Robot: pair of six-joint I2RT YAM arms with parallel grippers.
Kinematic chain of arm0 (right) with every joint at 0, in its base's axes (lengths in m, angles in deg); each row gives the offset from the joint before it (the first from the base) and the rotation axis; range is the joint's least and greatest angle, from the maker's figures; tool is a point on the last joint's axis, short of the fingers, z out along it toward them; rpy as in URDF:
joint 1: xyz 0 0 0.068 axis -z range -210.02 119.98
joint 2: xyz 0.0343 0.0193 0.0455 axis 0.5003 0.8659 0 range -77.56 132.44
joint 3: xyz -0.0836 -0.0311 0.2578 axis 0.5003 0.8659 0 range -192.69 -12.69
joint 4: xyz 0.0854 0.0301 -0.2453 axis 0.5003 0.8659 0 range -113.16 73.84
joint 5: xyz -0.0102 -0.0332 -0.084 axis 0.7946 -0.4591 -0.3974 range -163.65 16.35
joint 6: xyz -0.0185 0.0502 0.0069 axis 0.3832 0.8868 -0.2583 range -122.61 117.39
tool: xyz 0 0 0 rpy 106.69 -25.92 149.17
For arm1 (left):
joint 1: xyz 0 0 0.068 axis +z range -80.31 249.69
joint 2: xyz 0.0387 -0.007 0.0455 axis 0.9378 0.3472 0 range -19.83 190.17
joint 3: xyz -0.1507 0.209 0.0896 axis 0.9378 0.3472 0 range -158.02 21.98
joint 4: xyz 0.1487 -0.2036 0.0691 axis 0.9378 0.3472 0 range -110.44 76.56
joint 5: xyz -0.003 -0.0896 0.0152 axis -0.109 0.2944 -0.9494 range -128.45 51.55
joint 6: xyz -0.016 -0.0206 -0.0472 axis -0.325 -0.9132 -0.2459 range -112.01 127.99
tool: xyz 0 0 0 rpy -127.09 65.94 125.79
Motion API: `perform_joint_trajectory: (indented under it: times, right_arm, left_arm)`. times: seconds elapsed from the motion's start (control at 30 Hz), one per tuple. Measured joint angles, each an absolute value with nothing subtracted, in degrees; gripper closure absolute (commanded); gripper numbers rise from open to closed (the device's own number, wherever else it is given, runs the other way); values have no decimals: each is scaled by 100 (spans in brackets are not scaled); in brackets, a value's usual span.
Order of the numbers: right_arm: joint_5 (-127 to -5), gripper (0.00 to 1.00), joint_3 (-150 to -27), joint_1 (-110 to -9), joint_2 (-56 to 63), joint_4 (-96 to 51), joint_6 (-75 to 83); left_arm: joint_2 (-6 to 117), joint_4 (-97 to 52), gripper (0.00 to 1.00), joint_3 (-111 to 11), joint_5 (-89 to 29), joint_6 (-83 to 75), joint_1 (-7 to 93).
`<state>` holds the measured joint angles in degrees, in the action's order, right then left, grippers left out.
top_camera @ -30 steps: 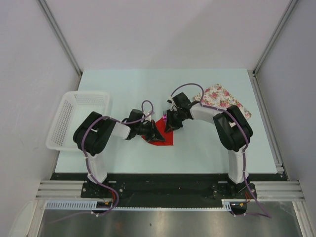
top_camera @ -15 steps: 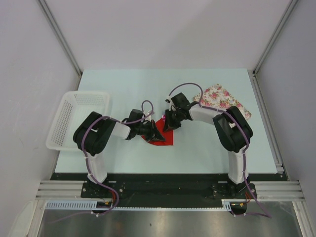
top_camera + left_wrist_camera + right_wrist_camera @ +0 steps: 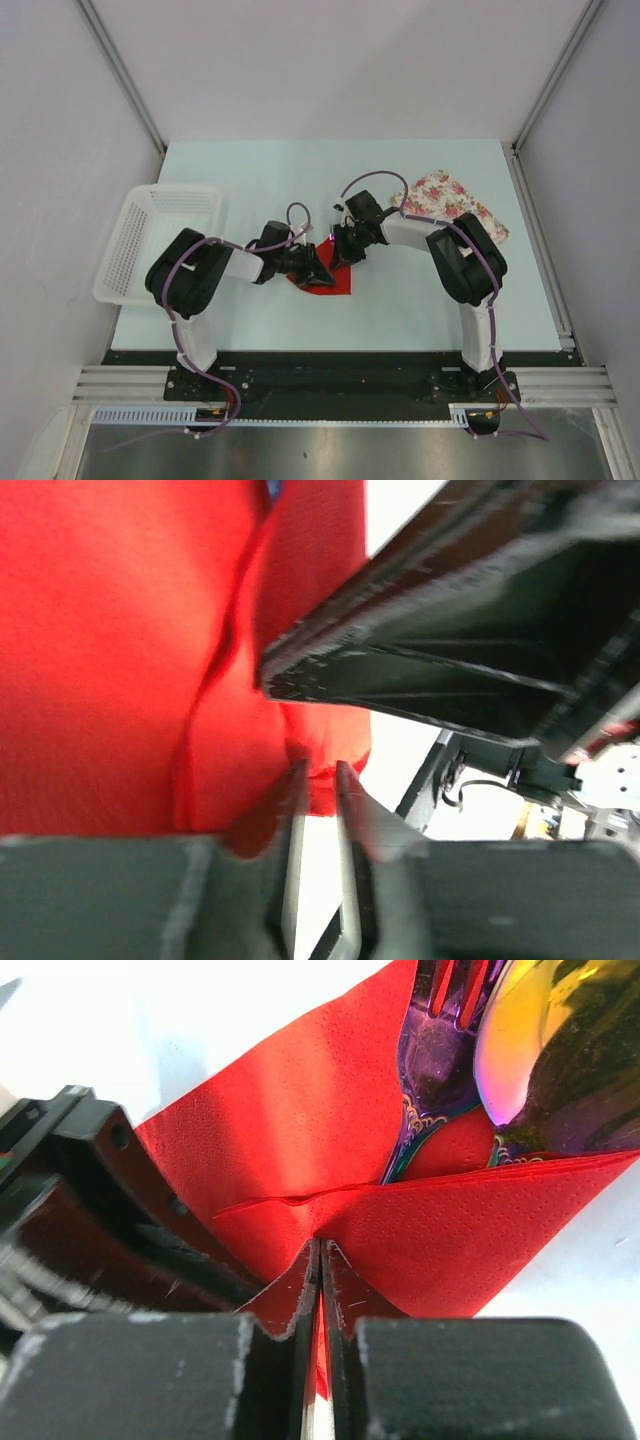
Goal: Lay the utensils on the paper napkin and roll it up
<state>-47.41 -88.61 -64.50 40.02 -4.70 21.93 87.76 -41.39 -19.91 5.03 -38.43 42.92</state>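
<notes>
The right tool (image 3: 320, 1252) is seen closed almost to nothing, with a fold of a thin, bright red paper napkin (image 3: 300, 1110) pinched between its fingers. Just beyond its tips, a doubled flap of the napkin is laid across the lower parts of two utensils. One is a slim metallic pink-purple fork (image 3: 432, 1070); the other is a spoon with a shiny gold bowl (image 3: 535, 1050). They lie side by side on the red sheet ahead of the tool, the fork to the left of the spoon, and their handles are hidden under the flap.

The left tool (image 3: 320, 780) is held close beside the right one, low over the pale green table (image 3: 250, 180). Its fingers are parted by a narrow slit, and an edge of the napkin sits at their tips. Whether that edge is gripped cannot be told.

A white plastic mesh basket (image 3: 120, 250) stands well off to the left tool's outer side. A white cloth with a pink floral print (image 3: 447, 197) lies behind the right tool, beside its arm.
</notes>
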Motion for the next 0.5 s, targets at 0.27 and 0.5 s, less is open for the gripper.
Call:
perform_joint_trajectory:
  times: [0.27,0.5]
  right_arm:
    - [-4656,96,-8863,-6399,4017,-479,2169]
    - [-4551,96,-8870,-6340,4052,-485,2171]
  left_arm:
    - [8140,-4146,76,-1843,427,-3805,4279]
    - [8291,-4113,85,-1801,383,-3788,4231]
